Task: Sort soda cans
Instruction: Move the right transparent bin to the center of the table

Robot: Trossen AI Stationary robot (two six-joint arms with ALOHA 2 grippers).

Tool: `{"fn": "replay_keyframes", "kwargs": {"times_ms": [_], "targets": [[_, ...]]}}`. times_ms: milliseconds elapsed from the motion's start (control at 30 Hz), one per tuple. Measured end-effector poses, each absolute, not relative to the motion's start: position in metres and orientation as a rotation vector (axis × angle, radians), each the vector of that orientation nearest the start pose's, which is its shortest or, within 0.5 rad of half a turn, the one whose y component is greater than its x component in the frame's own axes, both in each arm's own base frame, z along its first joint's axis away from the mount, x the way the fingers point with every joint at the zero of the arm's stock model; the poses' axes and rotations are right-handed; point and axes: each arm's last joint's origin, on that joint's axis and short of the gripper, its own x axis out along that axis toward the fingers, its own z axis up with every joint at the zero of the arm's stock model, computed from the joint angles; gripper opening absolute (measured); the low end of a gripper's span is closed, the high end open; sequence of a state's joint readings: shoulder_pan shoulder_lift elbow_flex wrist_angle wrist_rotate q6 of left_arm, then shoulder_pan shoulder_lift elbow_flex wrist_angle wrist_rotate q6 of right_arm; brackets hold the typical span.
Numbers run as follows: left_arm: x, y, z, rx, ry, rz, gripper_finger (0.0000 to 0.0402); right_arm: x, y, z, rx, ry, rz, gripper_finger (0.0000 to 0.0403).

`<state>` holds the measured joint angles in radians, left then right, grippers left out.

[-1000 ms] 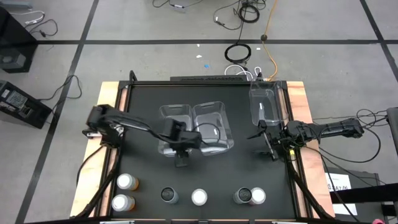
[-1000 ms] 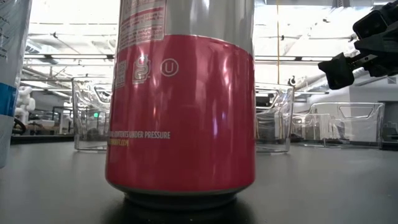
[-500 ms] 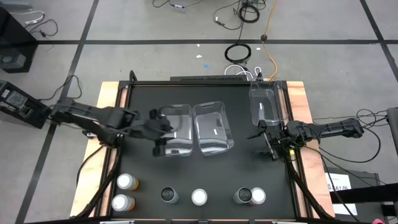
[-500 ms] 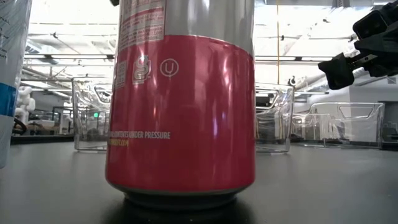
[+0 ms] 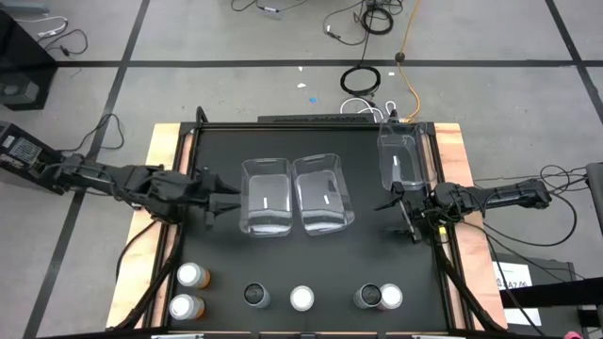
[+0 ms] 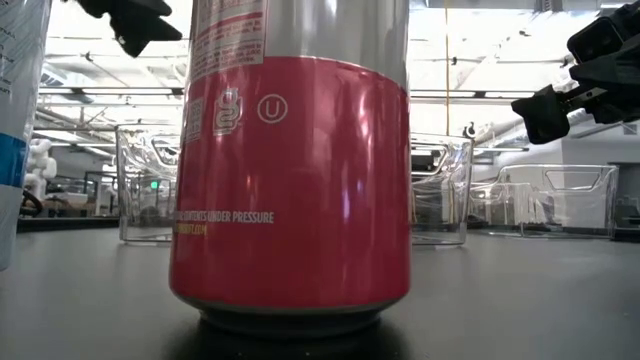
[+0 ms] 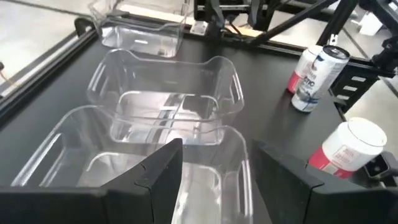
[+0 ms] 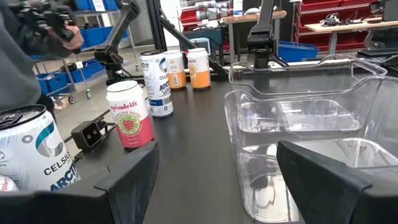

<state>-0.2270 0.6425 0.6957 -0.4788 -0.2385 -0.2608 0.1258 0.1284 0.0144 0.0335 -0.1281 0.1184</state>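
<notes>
Several soda cans stand upright in a row along the table's near edge: two orange ones (image 5: 193,276) (image 5: 186,307), a dark-topped one (image 5: 254,296), a pale-topped one (image 5: 301,298), and a dark-topped (image 5: 367,297) and pale-topped pair (image 5: 390,297). A pink can (image 6: 300,180) fills the low view. My left gripper (image 5: 219,200) (image 7: 217,180) is open, hovering just left of the left clear bin (image 5: 267,196). My right gripper (image 5: 400,209) (image 8: 217,186) is open at the table's right edge, near the third bin (image 5: 400,158), far from the cans.
Two clear bins, the left one and the middle one (image 5: 322,193), sit side by side at the table's centre, and the third stands by the far right corner. Bare black mat lies between the bins and the row of cans. Cables lie on the floor beyond the far edge.
My left arm has stretched out and drawn back from the near side of the two centre bins toward the table's left edge, its gripper now beside the left bin. The cans, the bins and my right arm have stayed where they were.
</notes>
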Motion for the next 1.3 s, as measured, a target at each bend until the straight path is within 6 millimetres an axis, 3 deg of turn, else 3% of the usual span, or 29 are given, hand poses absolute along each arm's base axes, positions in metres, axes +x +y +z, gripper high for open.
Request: {"fn": "replay_keyframes", "kwargs": {"times_ms": [233, 433, 600, 1300], "targets": [[0.098, -0.016, 0.283, -0.164, 0.293, 0.023, 0.0198, 0.103, 0.017, 0.161, 0.118, 0.096, 0.249, 0.0318], [0.080, -0.012, 0.265, -0.199, 0.245, 0.020, 0.0198, 0.103, 0.017, 0.161, 0.118, 0.096, 0.249, 0.0318], [0.078, -0.011, 0.258, -0.249, 0.264, 0.034, 0.0198, 0.103, 0.017, 0.161, 0.118, 0.096, 0.249, 0.0318], [0.078, -0.011, 0.258, -0.248, 0.257, 0.040, 0.0198, 0.103, 0.017, 0.161, 0.118, 0.096, 0.249, 0.0318]]}}
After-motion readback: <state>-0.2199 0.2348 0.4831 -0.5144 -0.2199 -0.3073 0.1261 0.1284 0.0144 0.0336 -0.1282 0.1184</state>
